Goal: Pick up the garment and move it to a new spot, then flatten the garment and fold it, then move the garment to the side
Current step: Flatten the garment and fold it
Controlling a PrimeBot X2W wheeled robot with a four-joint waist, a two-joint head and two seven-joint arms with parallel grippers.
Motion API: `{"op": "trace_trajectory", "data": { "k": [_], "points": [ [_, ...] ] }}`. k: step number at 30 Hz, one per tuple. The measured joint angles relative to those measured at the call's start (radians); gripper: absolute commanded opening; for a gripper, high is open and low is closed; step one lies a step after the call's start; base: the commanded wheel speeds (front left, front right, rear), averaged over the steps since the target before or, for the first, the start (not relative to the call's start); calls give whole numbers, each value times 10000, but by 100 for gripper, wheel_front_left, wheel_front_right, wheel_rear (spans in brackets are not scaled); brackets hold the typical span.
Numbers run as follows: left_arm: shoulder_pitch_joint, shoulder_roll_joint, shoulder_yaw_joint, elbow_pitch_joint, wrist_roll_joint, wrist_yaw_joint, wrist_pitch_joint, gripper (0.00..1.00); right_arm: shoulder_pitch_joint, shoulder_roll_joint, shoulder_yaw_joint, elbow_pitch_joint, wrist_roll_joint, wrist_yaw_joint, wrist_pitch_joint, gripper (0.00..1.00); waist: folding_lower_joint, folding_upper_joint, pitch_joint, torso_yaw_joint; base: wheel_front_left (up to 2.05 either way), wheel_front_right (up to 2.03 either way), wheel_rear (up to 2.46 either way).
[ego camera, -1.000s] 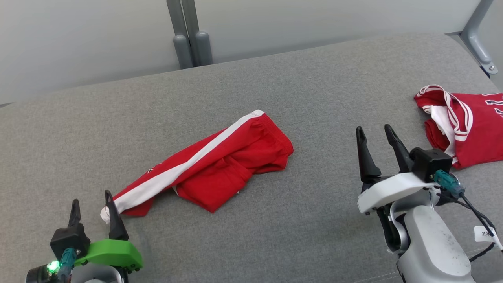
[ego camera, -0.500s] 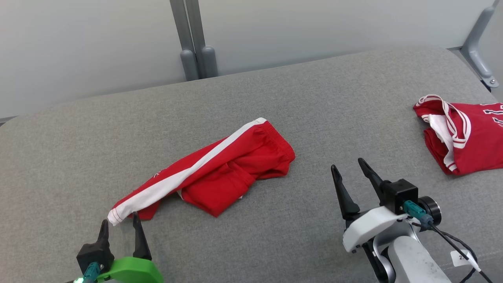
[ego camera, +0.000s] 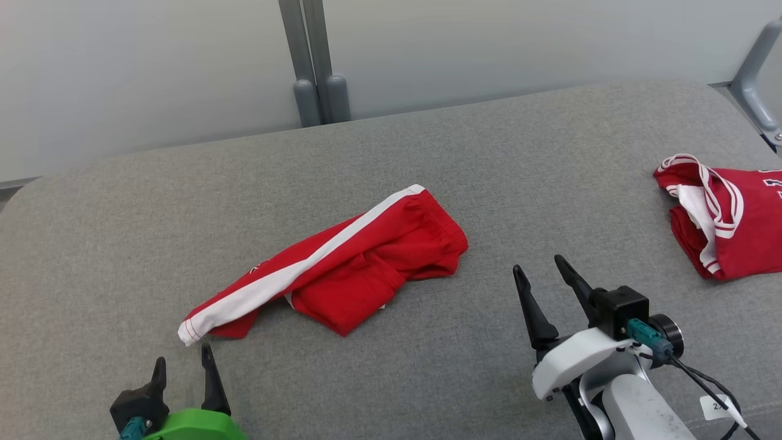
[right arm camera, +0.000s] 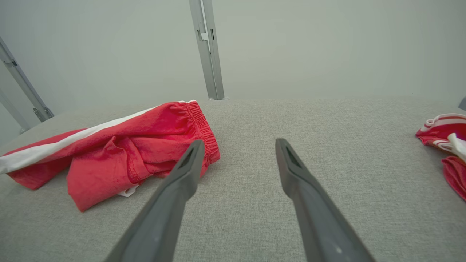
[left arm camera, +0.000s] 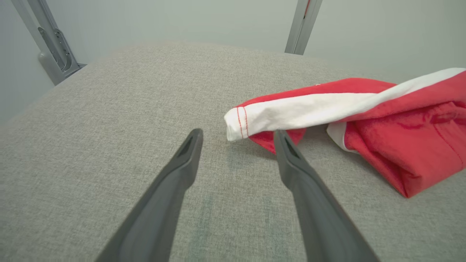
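Observation:
The garment [ego camera: 342,269] is a pair of red shorts with a white side stripe, lying crumpled in the middle of the grey cushion [ego camera: 427,153]. Its white hem end [left arm camera: 240,122] points to the near left. My left gripper [ego camera: 182,354] is open just short of that hem, and in the left wrist view the left gripper [left arm camera: 238,133] has its right fingertip in front of the red cloth under the hem. My right gripper [ego camera: 539,264] is open, empty, and off to the right of the waistband [right arm camera: 204,127]. The right gripper [right arm camera: 239,142] hovers over bare cushion.
A second red garment, a jersey [ego camera: 727,214] with white trim, lies bunched at the cushion's right edge. Grey metal posts [ego camera: 314,67] stand behind the cushion against a pale wall. Another metal bracket [ego camera: 757,91] is at the far right.
The head camera has shifted, so the whole scene sits lower and further right. My left gripper has drawn back from the hem. My right gripper has come nearer and to the left.

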Motion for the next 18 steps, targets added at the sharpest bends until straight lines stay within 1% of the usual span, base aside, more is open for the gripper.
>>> {"op": "trace_trajectory", "data": {
  "k": [9, 12, 16, 18],
  "points": [
    [-25, 0, -48, 69, -12, -113, -2, 100, -58, 2, -176, 104, 33, 0, 0, 100, 0, 0, 70, 248, 0, 0, 0],
    [-35, 0, -127, 90, -102, -297, 0, 100, -60, 2, -176, 105, 61, 0, 0, 100, 0, 0, 121, 278, 0, 0, 0],
    [-234, -2, -251, 134, -644, -639, 0, 100, -130, 2, -148, 100, 61, 0, 0, 100, 0, 0, 333, 268, 0, 0, 0],
    [-376, -2, -259, 134, -723, -685, 0, 100, -226, 0, -150, 82, 61, 0, 0, 100, 0, 0, 459, 258, 0, 0, 0]
  ]
}}
